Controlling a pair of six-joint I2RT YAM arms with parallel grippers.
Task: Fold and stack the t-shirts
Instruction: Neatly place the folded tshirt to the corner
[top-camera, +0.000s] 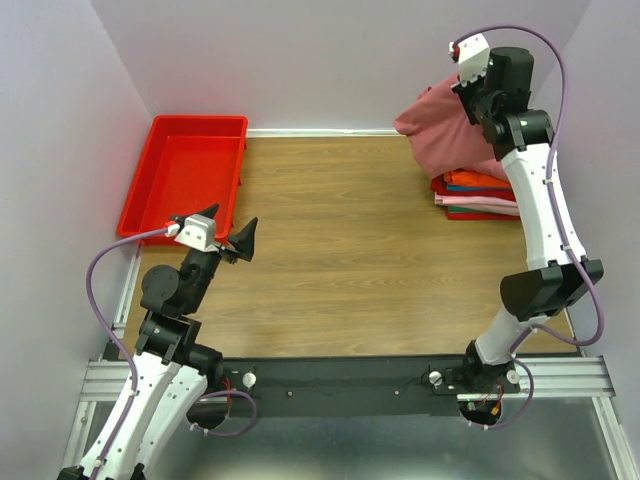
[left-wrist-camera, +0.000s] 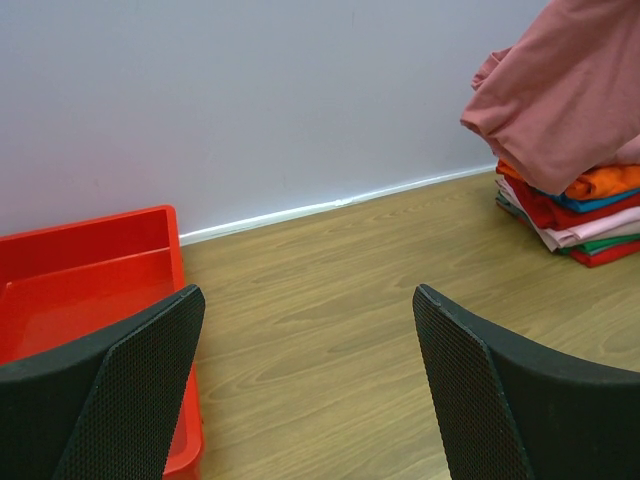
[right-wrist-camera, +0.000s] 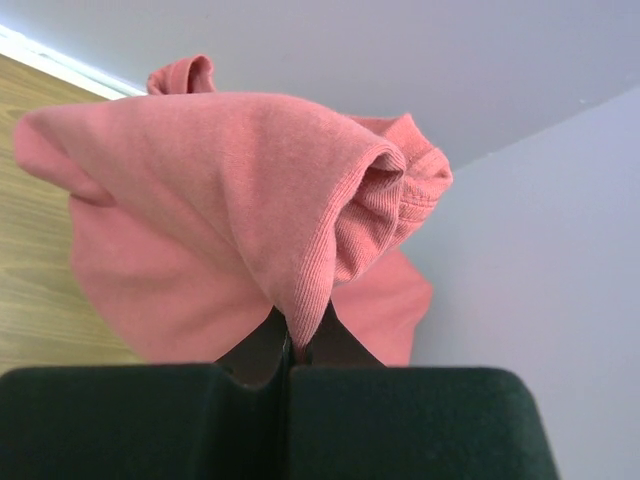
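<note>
One large salmon-pink cotton t-shirt (right-wrist-camera: 220, 170) is held bunched up above the far right corner of the wooden table (top-camera: 350, 230), close to the pale back wall. A fold of its ribbed cloth is pinched between the black fingers of the right gripper (right-wrist-camera: 292, 345), which are pressed together with only the fabric between them. The rest of the shirt is seen hanging down in loose folds, with one hemmed sleeve opening turned toward the wrist camera. Directly beneath it, one stack of folded cloth t-shirts (left-wrist-camera: 585, 215) is laid on the table by the right wall. Orange, teal, red, pale pink, green and red layers can be counted from the top down in the left wrist view, though the exact number of shirts cannot be settled from the edges alone. The top of the stack is partly covered by the hanging shirt, and whether the two are touching cannot be told. The left gripper (top-camera: 228, 226) is held wide apart over the near left part of the table, with nothing between its two black textured fingers. One red rectangular plastic bin (top-camera: 185, 175) is set in the far left corner, just beside that gripper and well apart from the shirts.
</note>
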